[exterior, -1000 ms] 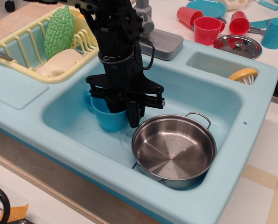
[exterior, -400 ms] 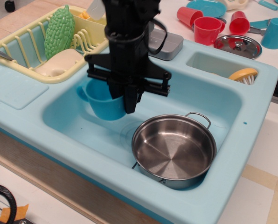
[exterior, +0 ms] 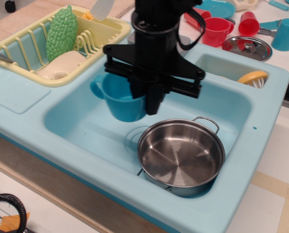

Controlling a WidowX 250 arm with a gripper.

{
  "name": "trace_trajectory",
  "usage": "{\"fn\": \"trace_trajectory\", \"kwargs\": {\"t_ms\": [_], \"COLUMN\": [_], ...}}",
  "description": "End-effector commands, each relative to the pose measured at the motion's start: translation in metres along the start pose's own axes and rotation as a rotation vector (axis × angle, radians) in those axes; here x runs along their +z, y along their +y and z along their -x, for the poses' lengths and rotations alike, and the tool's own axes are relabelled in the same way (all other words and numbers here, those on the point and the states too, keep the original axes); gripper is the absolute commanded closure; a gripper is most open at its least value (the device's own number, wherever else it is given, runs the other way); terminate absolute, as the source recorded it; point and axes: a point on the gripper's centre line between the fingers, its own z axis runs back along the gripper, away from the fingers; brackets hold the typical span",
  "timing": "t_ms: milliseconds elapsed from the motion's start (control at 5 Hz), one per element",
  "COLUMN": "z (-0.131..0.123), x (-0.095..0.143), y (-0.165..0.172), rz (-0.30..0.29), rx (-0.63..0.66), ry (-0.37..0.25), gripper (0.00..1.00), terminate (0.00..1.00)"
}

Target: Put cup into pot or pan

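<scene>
Cup (exterior: 123, 101) now higher, rightward, clamped in pincer (exterior: 143, 104), beside empty pan (exterior: 181, 156)

Matte black throughout, arm and gripper (exterior: 153, 104) alike. Built as a thick, roughly cylindrical column up top, ribbed and stepped with darker joint lines. Crossed lower down by a wide horizontal bar of flat black rails, ending in small blocky caps at left and right. Tapered beneath into narrow dark fingers (exterior: 154, 101), drawn to a blunt wedge. Looped on the right by a thin black cable, curving out from the upper housing and back in. No markings or coloured parts discernible; screws too small to tell.
</scene>
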Motion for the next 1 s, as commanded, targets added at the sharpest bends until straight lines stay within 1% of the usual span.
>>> {"fn": "trace_trajectory", "kwargs": {"t_ms": [0, 200, 400, 600, 800], "z": [0.008, 0.009, 0.014, 0.014, 0.014], "x": [-0.005, -0.014, -0.021, -0.021, -0.021], "y": [-0.036, -0.048, -0.053, -0.053, -0.053], "rz": [0.084, 0.119, 0.155, 0.155, 0.155], "rx": [-0.004, -0.015, -0.014, -0.014, -0.014], "ry": [-0.045, -0.029, -0.023, -0.023, -0.023], "gripper": [1.0, 1.0, 0.0, 0.0, 0.0], "terminate": [0.0, 0.0, 0.0, 0.0, 1.0]}}
